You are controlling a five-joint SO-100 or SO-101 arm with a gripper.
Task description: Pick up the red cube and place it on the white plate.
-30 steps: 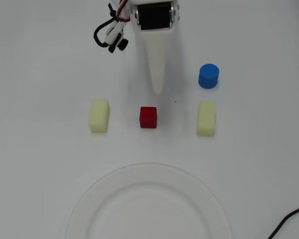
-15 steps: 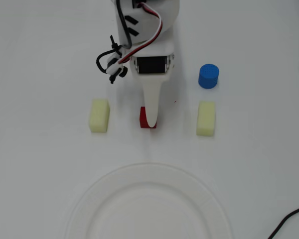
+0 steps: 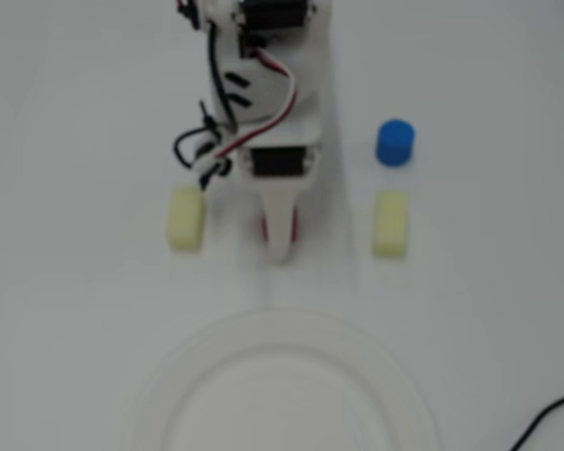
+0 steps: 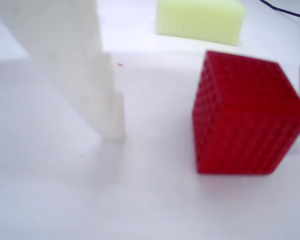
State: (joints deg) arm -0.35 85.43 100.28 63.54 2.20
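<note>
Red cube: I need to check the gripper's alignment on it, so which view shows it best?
The wrist view: the red cube sits right of centre, textured faces clear. The overhead view shows only red slivers beside the white finger covering it.

The red cube [image 4: 245, 115] has a matt face covered in a fine grid of tiny bumps, rough like printed plastic. The gripper [image 4: 210, 125] finger [image 4: 85, 65] beside it is white matt plastic with faint layer lines. A pale yellow block [image 4: 200, 20] looks soft and spongy, like foam. The blue cylinder [image 3: 395, 143] seems smooth plastic. The white plate [image 3: 282, 324] looks papery, dull. The table [image 3: 75, 282] is plain matt white.
</note>
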